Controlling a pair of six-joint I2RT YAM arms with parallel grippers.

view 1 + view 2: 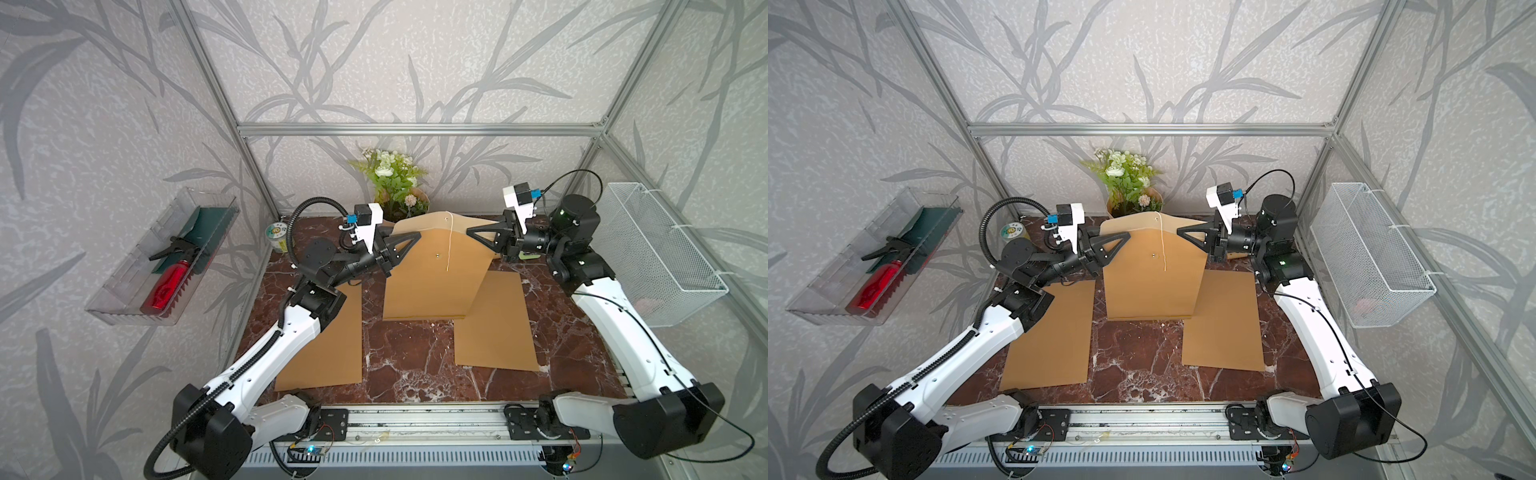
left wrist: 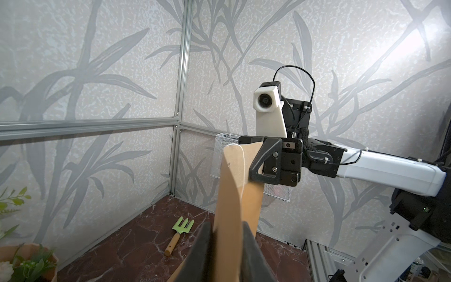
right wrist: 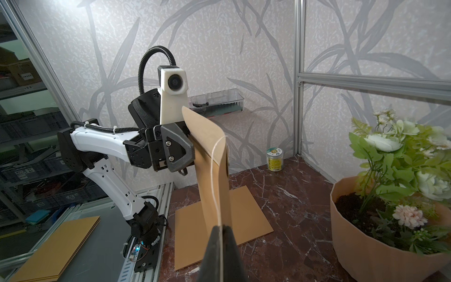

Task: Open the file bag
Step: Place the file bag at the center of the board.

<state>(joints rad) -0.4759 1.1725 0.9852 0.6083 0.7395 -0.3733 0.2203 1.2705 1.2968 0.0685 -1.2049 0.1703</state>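
Three brown file bags: one upright bag (image 1: 432, 270) mid-frame, a flat bag (image 1: 324, 345) lower left, another flat bag (image 1: 494, 324) lower right. One flower pot (image 3: 361, 244), one jar (image 1: 277, 237), one garden fork (image 2: 179, 232), one clear tray (image 1: 120, 286), one wire basket (image 1: 656, 257).

The file bag (image 1: 432, 270) is plain kraft brown, with a thin white string (image 1: 450, 245). The worktop (image 1: 415, 361) is dark red-brown marble veined in white, and the walls (image 1: 415, 62) are pale grey, patterned with darker grey leaves.
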